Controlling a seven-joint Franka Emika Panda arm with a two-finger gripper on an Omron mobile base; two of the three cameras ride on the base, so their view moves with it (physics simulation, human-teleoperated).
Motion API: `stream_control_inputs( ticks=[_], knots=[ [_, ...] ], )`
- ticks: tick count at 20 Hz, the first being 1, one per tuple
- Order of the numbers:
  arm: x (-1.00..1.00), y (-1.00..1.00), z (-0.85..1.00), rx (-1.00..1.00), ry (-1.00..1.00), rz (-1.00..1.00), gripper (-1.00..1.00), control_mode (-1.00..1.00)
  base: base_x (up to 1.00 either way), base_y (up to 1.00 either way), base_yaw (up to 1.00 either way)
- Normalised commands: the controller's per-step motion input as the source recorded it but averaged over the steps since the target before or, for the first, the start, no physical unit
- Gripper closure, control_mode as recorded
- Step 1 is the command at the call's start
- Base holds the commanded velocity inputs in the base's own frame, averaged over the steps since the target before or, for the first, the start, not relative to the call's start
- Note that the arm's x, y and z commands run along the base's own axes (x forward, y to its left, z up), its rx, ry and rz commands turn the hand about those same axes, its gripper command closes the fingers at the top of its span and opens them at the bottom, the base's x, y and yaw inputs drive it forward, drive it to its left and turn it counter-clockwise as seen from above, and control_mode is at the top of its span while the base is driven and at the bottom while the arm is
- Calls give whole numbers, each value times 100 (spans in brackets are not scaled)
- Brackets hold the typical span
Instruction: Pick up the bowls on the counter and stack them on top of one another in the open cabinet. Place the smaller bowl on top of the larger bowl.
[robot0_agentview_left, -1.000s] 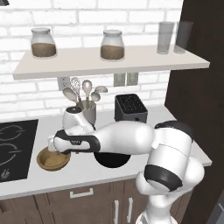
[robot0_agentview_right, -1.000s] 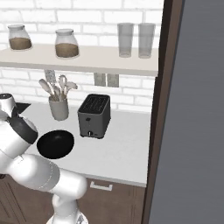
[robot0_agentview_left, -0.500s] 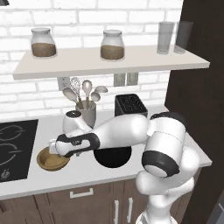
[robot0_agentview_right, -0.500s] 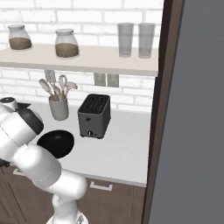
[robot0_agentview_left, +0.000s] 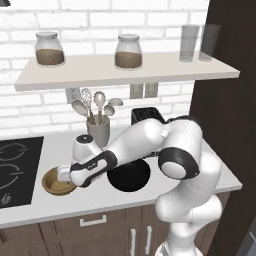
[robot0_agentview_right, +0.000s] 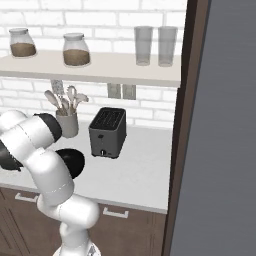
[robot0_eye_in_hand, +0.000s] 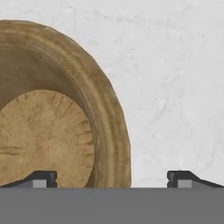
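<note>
The small tan wooden bowl (robot0_agentview_left: 54, 183) sits on the off-white counter (robot0_agentview_left: 100, 199) just right of the cooktop. My gripper (robot0_agentview_left: 63, 175) is low over its right rim, open. In the hand view the wooden bowl (robot0_eye_in_hand: 52, 131) is close up, and the open gripper (robot0_eye_in_hand: 111, 179) straddles its rim, with one fingertip (robot0_eye_in_hand: 42, 178) over the bowl's inside and the other over bare counter (robot0_eye_in_hand: 175, 87). The larger glossy black bowl (robot0_agentview_left: 129, 177) rests on the counter to the right, partly under my forearm, and the black bowl (robot0_agentview_right: 74, 161) also appears behind the arm. The pale wall shelf (robot0_agentview_left: 125, 74) hangs above.
On the shelf stand two jars (robot0_agentview_left: 128, 51) and two glasses (robot0_agentview_left: 189, 43). A grey utensil holder (robot0_agentview_left: 98, 132) and a black toaster (robot0_agentview_right: 107, 132) stand at the back of the counter. The black cooktop (robot0_agentview_left: 15, 167) lies left; a dark tall panel (robot0_agentview_right: 185, 130) bounds the right.
The arm has folded back with its elbow raised, bringing the hand lower onto the wooden bowl's rim. Both bowls stay in place.
</note>
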Motion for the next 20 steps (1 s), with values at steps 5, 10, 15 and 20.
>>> stream_control_inputs(
  ticks=[5,10,15,20],
  knots=[
    [15,10,-9,-1,0,0,100,-100,0,0,0],
    [0,0,0,0,0,0,100,-100,0,0,0],
    [-21,-37,9,6,0,-3,100,-100,0,0,0],
    [-31,-41,44,15,0,-11,100,-100,0,0,0]
  ],
)
